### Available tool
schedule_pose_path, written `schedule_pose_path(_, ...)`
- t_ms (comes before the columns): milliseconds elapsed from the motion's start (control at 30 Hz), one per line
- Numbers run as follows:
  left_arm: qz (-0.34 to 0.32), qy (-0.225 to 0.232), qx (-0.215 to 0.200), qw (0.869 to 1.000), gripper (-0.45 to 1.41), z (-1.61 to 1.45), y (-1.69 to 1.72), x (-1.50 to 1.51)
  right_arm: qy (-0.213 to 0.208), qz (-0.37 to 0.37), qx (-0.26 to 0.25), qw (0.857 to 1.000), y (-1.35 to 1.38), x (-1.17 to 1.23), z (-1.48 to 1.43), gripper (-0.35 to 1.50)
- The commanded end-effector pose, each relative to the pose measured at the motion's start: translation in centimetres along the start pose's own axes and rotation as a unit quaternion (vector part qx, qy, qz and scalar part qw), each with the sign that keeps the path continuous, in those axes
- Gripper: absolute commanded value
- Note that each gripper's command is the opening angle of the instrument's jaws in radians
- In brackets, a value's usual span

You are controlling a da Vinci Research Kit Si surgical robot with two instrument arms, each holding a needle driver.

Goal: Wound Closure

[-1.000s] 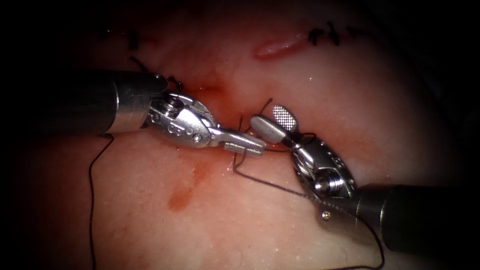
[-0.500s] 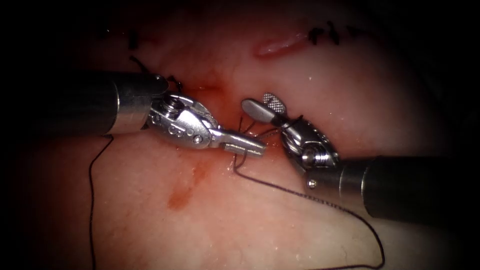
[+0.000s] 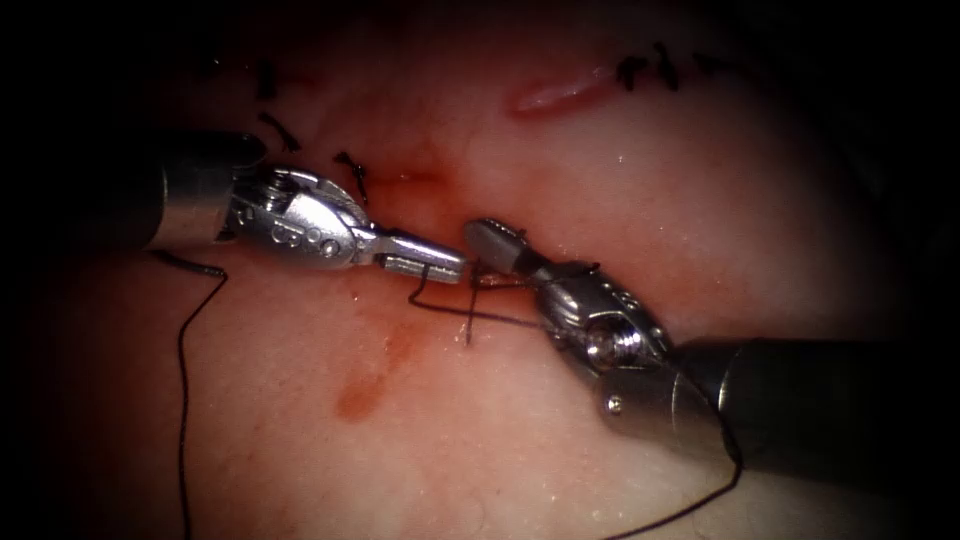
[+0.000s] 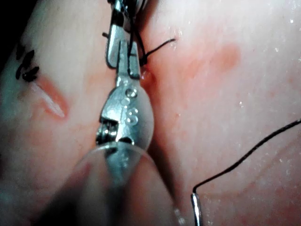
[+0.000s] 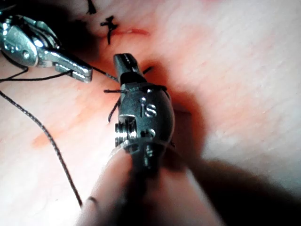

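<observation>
Thread (image 3: 440, 303): dark strand runs from the left tool (image 3: 425, 258) down and across to a short upright stub at the cut (image 3: 470, 300), then on under the right tool (image 3: 492, 240); a loop lies round the right tool's neck. A long slack tail trails off over the tissue (image 3: 480, 440) on the left. Needle: a bright curved bit of metal at a thread end in the left wrist view (image 4: 195, 209) is probably it, lying free on the tissue (not certain).

Left tool jaws together, clamped on the thread. Right tool jaws look closed near the stub; whether they grip it, cannot tell.

Risks, as judgement: uneven pull could cut thread into the wound edge; the loop could slip off the right tool; clamped jaws may fray the strand.

Pose: left shaft near level from the left; right shaft comes up from lower right, wrist bent toward the cut, tips nearly meeting.
</observation>
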Motion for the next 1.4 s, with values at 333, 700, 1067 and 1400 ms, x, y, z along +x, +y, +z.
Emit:
schedule_pose_path(333, -0.044, -0.024, 0.034, 0.998, -0.45, -0.53, -0.64, -0.65, 0.013, -0.135, 0.034, 0.99, -0.31, -0.24, -0.06, -0.35)
schedule_pose_path(700, -0.097, -0.123, 0.109, 0.982, -0.45, -0.68, -1.46, -1.62, -0.021, -0.166, 0.034, 0.985, -0.35, -0.6, -0.26, -0.35)
schedule_pose_path(1067, -0.091, -0.15, 0.148, 0.973, -0.45, -0.82, -1.71, -2.14, -0.02, -0.175, 0.028, 0.984, -0.34, -0.61, -0.35, -0.35)
schedule_pose_path(1400, -0.071, -0.18, 0.192, 0.962, -0.45, -0.68, -1.86, -2.59, -0.03, -0.209, 0.041, 0.977, -0.46, -0.81, -0.65, -0.35)
